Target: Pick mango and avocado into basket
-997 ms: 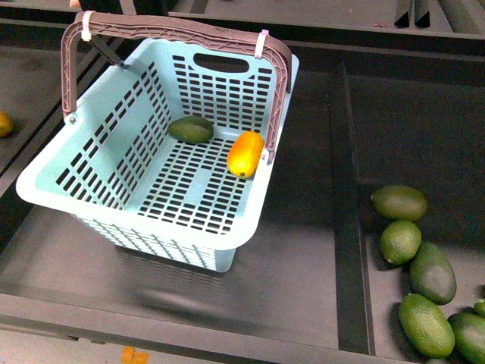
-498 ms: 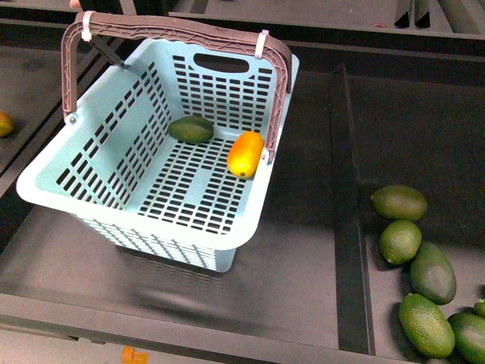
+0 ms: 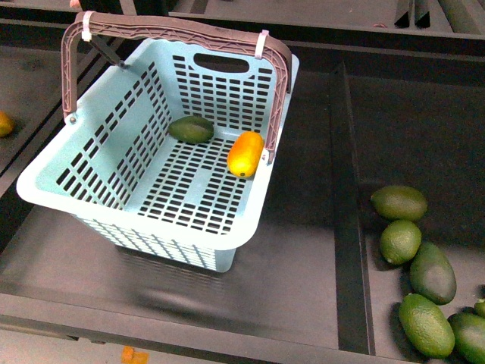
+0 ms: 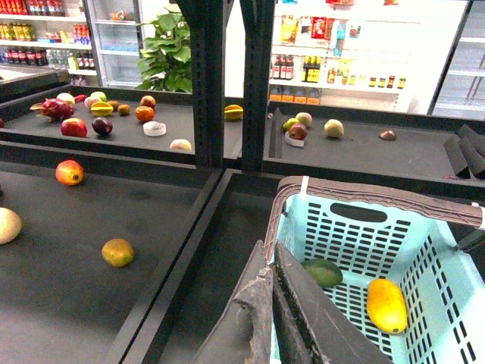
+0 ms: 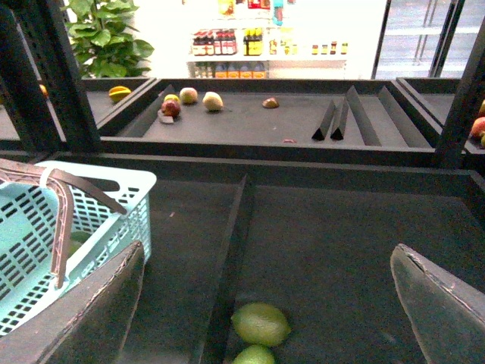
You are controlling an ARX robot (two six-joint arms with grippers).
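mango [image 3: 245, 154] and avocado [image 3: 191, 129] lying in basket [image 3: 45, 187], nothing shifting since; left gripper [image 4: 271, 303] pinched empty, right gripper [image 5: 265, 303] gaping wide; task looking done.

Right pincer [image 5: 265, 303] tips cut off, avocado [image 5: 76, 244] (behind lattice) — mostly hidden

The basket [image 3: 114, 189] stands on the dark shelf [image 3: 303, 265], left of a raised divider [image 3: 347, 227]. Inside it, the avocado [image 3: 191, 129] lies toward the far end wall, and the mango [image 3: 245, 154] lies just right of it against the right side wall, the two apart. Right of the divider, a cluster of loose avocados [image 3: 418, 265] lies on the neighbouring shelf section, nearer the camera than the basket's contents.
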